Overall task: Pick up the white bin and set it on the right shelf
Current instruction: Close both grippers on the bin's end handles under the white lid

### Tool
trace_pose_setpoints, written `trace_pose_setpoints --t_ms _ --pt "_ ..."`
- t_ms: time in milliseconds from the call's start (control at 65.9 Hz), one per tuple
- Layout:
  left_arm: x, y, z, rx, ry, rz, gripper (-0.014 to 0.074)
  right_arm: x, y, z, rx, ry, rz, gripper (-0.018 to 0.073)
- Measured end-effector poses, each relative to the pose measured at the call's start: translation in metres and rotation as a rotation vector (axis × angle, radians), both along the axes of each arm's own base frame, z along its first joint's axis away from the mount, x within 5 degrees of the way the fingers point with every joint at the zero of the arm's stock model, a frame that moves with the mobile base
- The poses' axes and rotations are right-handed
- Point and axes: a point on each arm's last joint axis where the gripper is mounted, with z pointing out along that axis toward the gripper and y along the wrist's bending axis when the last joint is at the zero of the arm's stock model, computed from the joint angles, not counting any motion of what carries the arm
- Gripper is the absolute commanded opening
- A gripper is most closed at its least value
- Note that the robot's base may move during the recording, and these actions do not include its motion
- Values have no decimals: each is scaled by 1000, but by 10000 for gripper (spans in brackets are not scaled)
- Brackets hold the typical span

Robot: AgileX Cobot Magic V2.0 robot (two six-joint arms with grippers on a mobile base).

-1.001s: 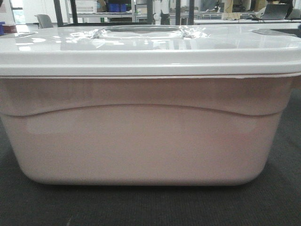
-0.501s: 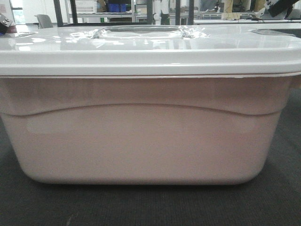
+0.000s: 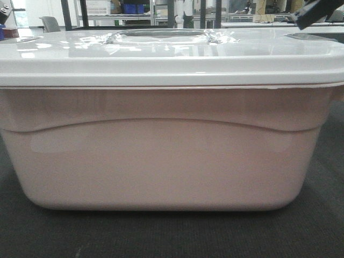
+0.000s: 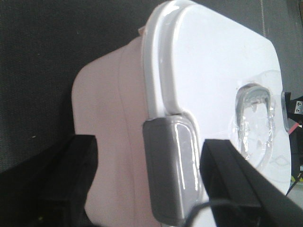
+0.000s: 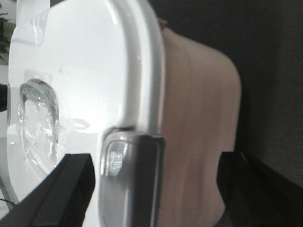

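Observation:
The white bin (image 3: pixel 161 161) fills the front view, with pinkish translucent walls and a glossy white lid with a recessed handle (image 3: pixel 158 35). It stands on dark carpet. In the left wrist view my left gripper (image 4: pixel 151 182) is open at one end of the bin (image 4: pixel 208 71). Its black fingers (image 4: pixel 234 184) straddle the grey lid latch (image 4: pixel 173 170) without touching it. In the right wrist view my right gripper (image 5: pixel 158 189) is open at the other end of the bin (image 5: pixel 85 61), spanning that end's grey latch (image 5: pixel 130 182). The right shelf is out of view.
Dark carpet (image 3: pixel 322 231) lies under and around the bin. Far behind it stand racks and posts with blue crates (image 3: pixel 131 8), desks and a grey chair (image 3: pixel 51 22). A dark part of my right arm (image 3: pixel 317 12) shows at the top right.
Both arms have come into the front view at the top corners, over the bin's two ends. The bin has not moved.

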Motion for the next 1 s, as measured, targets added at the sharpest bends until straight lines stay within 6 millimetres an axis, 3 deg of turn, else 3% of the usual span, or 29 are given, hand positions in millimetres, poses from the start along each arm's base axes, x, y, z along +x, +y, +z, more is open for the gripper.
trace_pose_setpoints --t_ms 243,1001 --pt "-2 -15 0 0 0 -57 369 0 5 0 3 -1 18 623" --pt "-3 -25 -2 20 4 -105 369 -2 22 1 13 -7 72 623"
